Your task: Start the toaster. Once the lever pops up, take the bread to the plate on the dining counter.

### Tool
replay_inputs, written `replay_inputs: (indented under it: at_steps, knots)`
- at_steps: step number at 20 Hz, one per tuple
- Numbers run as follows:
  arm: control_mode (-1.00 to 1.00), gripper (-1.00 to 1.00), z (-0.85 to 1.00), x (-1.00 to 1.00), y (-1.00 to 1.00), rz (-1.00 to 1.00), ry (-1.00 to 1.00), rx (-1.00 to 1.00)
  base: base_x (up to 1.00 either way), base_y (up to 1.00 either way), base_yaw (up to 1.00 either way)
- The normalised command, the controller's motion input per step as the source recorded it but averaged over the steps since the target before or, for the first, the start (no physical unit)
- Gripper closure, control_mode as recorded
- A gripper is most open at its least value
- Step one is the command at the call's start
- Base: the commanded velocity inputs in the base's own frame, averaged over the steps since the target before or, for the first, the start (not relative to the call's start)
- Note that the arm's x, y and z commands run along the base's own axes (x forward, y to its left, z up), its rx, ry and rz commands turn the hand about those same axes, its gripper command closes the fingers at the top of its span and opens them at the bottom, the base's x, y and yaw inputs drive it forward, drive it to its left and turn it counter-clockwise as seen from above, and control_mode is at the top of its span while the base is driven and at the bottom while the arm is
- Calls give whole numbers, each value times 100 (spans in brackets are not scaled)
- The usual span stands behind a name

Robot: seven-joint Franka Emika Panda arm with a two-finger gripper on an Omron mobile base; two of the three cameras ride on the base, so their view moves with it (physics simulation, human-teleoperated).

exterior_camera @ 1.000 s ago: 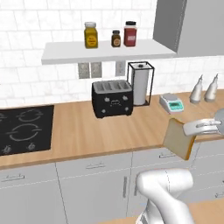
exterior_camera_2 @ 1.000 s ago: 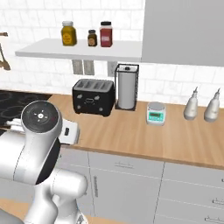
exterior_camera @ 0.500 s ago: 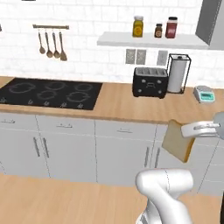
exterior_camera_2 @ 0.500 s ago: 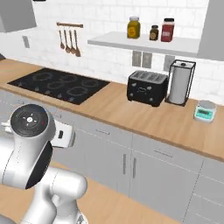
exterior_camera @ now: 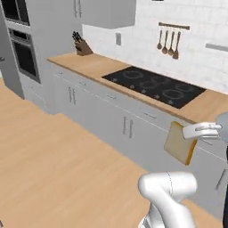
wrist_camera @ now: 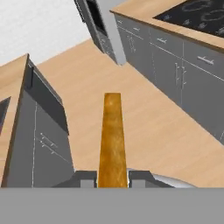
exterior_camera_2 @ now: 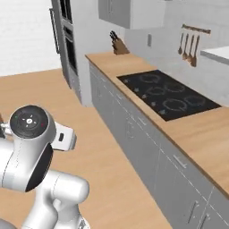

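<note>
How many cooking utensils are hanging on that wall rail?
4. The utensils hang side by side from the rail above the black hob. None seems hidden.

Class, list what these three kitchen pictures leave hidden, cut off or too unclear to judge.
- Bread, hand view: edge-on, so its faces are hidden.
- Claw, left base view: cut off by the right edge; body partly unseen.
- Hob markings, right base view: too blurred to read.
- Knife block, left base view: too small to count knives.
</note>
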Motion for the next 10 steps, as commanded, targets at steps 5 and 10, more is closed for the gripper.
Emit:
replay_inputs:
  at_steps: [5,10]
  knots:
    - [100,100,0,0,0,0,0,0,-16,0,100]
    - [100,100,0,0,0,0,0,0,-15,0,100]
